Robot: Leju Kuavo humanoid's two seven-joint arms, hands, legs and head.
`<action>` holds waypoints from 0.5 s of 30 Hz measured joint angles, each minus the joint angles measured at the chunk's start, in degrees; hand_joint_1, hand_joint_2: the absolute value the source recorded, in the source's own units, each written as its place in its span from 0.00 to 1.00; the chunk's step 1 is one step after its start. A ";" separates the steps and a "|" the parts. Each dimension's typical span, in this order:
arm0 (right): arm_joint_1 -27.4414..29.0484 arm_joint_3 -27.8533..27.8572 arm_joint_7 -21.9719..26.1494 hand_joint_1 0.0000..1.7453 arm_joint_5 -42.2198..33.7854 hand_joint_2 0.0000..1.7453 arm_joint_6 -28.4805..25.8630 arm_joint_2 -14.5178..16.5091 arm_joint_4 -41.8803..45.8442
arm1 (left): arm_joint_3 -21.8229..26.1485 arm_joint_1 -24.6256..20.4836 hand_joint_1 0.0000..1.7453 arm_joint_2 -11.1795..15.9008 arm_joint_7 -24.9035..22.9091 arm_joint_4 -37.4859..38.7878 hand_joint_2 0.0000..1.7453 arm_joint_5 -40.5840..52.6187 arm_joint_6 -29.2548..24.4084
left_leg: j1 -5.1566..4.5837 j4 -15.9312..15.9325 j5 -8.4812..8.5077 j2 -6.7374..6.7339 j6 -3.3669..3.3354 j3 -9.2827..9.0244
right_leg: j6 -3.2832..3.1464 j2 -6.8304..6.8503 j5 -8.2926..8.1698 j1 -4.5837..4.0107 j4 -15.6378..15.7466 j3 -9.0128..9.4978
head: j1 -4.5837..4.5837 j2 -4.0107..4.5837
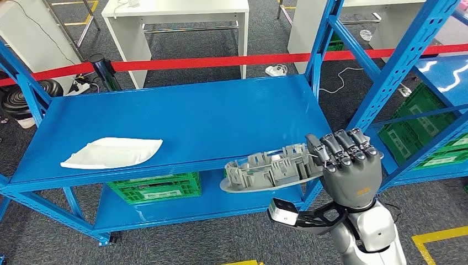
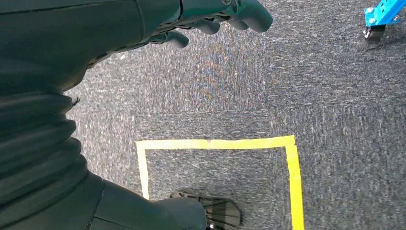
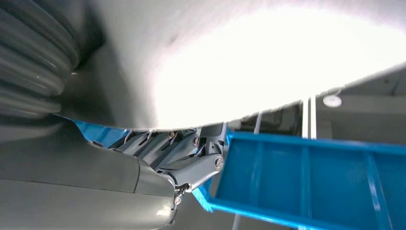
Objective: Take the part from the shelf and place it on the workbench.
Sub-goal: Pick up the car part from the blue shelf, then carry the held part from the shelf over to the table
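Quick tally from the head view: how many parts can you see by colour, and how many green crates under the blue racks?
White parts: 1, white part lying on the blue shelf
Grey parts: 1, grey part held by the right hand off the shelf's front edge
Green crates: 3, one under this shelf, two in the rack to the right
Total: 5

Grey speckled carpet [image 1: 221, 237] underfoot, marked with yellow tape [image 2: 292, 182]. Red barrier tape [image 1: 221, 61] stretched behind the blue metal racking [image 1: 381, 72], white tables [image 1: 176, 16] beyond it. Green crates [image 1: 157, 186] stowed on the lower shelves, cables [image 1: 342, 83] trailing on the floor.
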State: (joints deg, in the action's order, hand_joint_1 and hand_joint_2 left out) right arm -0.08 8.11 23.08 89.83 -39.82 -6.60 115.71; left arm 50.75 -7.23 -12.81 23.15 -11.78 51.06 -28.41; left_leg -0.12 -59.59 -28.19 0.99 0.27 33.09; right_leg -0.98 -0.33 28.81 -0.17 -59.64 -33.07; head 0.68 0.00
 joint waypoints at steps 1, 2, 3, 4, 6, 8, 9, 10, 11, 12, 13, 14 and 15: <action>0.00 0.00 0.00 1.00 0.00 1.00 0.00 0.00 0.00 | 0.00 0.00 0.00 0.00 0.00 0.00 1.00 0.00 0.00 | 0.00 0.00 0.00 0.00 0.00 0.00 | 0.00 0.00 0.00 0.00 0.00 0.00 | 0.00 0.00; 0.00 0.00 0.00 1.00 0.00 1.00 0.00 0.00 0.00 | 0.00 0.00 0.00 0.00 0.00 0.00 1.00 0.00 0.00 | 0.00 0.00 0.00 0.00 0.00 0.00 | 0.00 0.00 0.00 0.00 0.00 0.00 | 0.00 0.00; -0.02 0.00 0.01 1.00 0.00 1.00 0.00 0.00 0.02 | 0.00 0.00 0.00 -0.01 0.02 0.00 1.00 -0.03 0.02 | 0.00 0.00 0.00 0.00 0.00 0.00 | 0.00 0.00 0.00 0.00 0.00 0.00 | 0.00 0.00; -0.16 -0.01 -0.05 1.00 0.00 1.00 0.02 0.00 0.14 | 0.06 0.00 0.00 -0.02 0.10 0.00 1.00 -0.36 0.27 | 0.00 0.00 0.00 0.00 0.00 0.00 | 0.00 0.00 0.00 0.00 0.00 0.00 | 0.00 0.00; -0.60 -0.10 -0.50 1.00 0.01 1.00 0.05 -0.01 0.40 | 0.36 0.01 0.00 -0.04 0.29 0.00 1.00 -1.34 1.21 | -0.04 -0.02 -0.02 0.00 -0.02 0.00 | 0.03 0.00 -0.02 0.05 0.02 0.02 | 0.01 0.00; -1.29 -0.47 -1.49 1.00 0.05 1.00 0.07 -0.04 0.55 | 0.78 0.07 0.00 -0.03 0.36 0.00 1.00 -2.12 2.18 | -0.19 -0.08 -0.08 0.01 -0.15 0.01 | 0.14 0.01 -0.05 0.19 0.05 0.03 | 0.01 0.00; -1.57 -0.67 -1.94 1.00 0.09 1.00 0.07 -0.05 0.56 | 0.92 0.09 0.00 -0.03 0.34 0.00 1.00 -2.27 2.44 | -0.28 -0.11 -0.11 0.01 -0.23 0.01 | 0.21 0.02 -0.05 0.27 0.06 0.03 | 0.00 0.00; -1.73 -0.88 -2.42 1.00 0.13 1.00 0.07 -0.08 0.56 | 0.96 0.11 0.00 -0.02 0.28 0.00 1.00 -2.27 2.55 | -0.37 -0.16 -0.16 0.01 -0.33 0.02 | 0.30 0.03 -0.05 0.34 0.06 0.04 | 0.00 0.00; -1.75 -1.13 -2.87 1.00 0.14 1.00 0.07 -0.13 0.57 | 0.96 0.11 0.00 -0.01 0.25 0.00 1.00 -2.26 2.64 | -0.42 -0.21 -0.21 0.01 -0.42 0.03 | 0.39 0.03 -0.04 0.39 0.06 0.05 | 0.00 0.00; -1.72 -1.42 -3.29 1.00 0.15 1.00 0.07 -0.23 0.57 | 0.96 0.10 0.00 -0.01 0.21 0.00 1.00 -2.26 2.75 | -0.50 -0.26 -0.26 0.00 -0.51 0.03 | 0.50 0.02 -0.04 0.44 0.08 0.06 | 0.00 0.00; -1.68 -1.73 -3.63 1.00 0.16 1.00 0.07 -0.34 0.57 | 0.96 0.09 0.00 0.00 0.22 0.00 1.00 -2.25 2.88 | -0.57 -0.28 -0.29 0.00 -0.63 0.04 | 0.62 0.01 -0.05 0.50 0.14 0.09 | 0.00 0.00; -1.62 -1.95 -3.69 1.00 0.16 1.00 0.07 -0.44 0.58 | 0.96 0.07 0.00 -0.01 0.29 0.00 1.00 -2.25 2.98 | -0.58 -0.18 -0.27 -0.01 -0.80 0.01 | 0.78 0.01 -0.07 0.54 0.25 0.14 | -0.01 0.00; -1.53 -2.05 -3.57 1.00 0.17 1.00 0.07 -0.51 0.61 | 0.97 0.05 0.00 -0.04 0.38 0.00 1.00 -2.25 3.10 | -0.42 0.15 -0.02 -0.08 -1.02 -0.14 | 0.95 0.01 0.00 0.55 0.26 0.21 | -0.01 0.00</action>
State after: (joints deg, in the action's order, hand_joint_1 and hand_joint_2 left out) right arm -1.61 6.06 19.51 90.00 -39.76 -7.11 116.32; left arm 51.72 -7.18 -12.85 23.53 -11.78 48.81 -25.31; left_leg -0.53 -59.43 -28.21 0.91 -0.75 32.95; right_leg -0.03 -0.32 28.81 0.38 -59.38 -32.86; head 0.67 0.00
